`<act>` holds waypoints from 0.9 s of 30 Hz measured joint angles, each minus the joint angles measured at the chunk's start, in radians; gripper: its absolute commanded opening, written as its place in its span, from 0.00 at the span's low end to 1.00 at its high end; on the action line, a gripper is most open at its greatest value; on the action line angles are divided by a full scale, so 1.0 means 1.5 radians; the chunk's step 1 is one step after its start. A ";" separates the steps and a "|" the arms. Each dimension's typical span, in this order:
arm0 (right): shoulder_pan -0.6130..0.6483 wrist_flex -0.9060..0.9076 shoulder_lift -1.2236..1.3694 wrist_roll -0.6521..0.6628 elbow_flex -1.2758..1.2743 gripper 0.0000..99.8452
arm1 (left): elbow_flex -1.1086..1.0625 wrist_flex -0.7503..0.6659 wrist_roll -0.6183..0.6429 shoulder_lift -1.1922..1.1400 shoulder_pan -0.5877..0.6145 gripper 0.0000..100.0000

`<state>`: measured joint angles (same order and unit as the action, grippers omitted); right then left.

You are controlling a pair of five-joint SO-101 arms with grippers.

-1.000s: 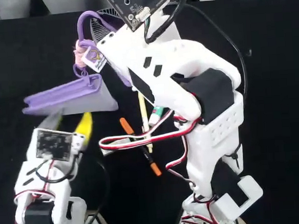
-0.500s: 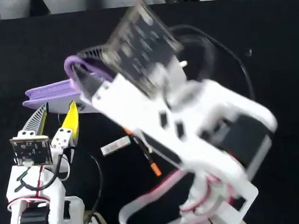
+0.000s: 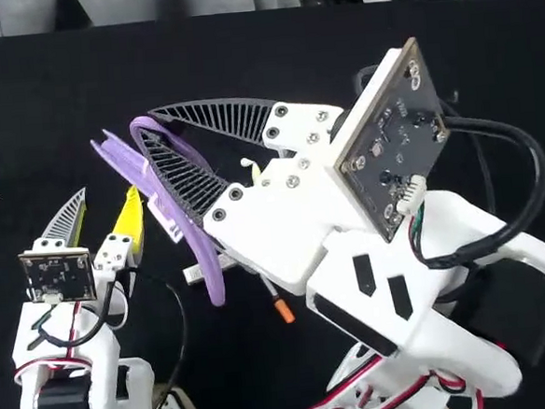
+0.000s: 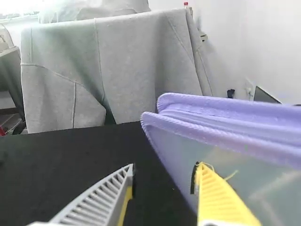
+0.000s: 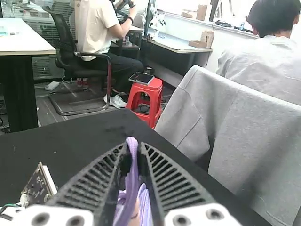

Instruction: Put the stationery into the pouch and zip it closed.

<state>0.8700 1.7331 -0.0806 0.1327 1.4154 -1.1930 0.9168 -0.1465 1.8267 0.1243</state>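
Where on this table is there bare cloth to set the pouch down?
Bare black tablecloth spans the far-left corner, beyond the translucent purple pouch in the right gripper, and the far-right corner past the black cable. Crowded: the middle, where the orange-tipped pen lies beneath the right arm, beside the left gripper.
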 measured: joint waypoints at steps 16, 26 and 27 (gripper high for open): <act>-0.007 -0.004 0.070 0.000 0.000 0.01 | 0.367 0.307 0.074 0.003 -0.260 0.22; -0.043 -0.007 0.070 0.000 0.000 0.01 | 0.270 0.328 -0.035 0.003 -0.414 0.22; -0.046 -0.008 0.070 0.000 0.000 0.01 | 0.267 0.328 -0.036 0.003 -0.398 0.22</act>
<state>0.8009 1.7208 0.0238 0.1327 1.4154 -0.7925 1.4093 -0.2002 1.8313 -0.4726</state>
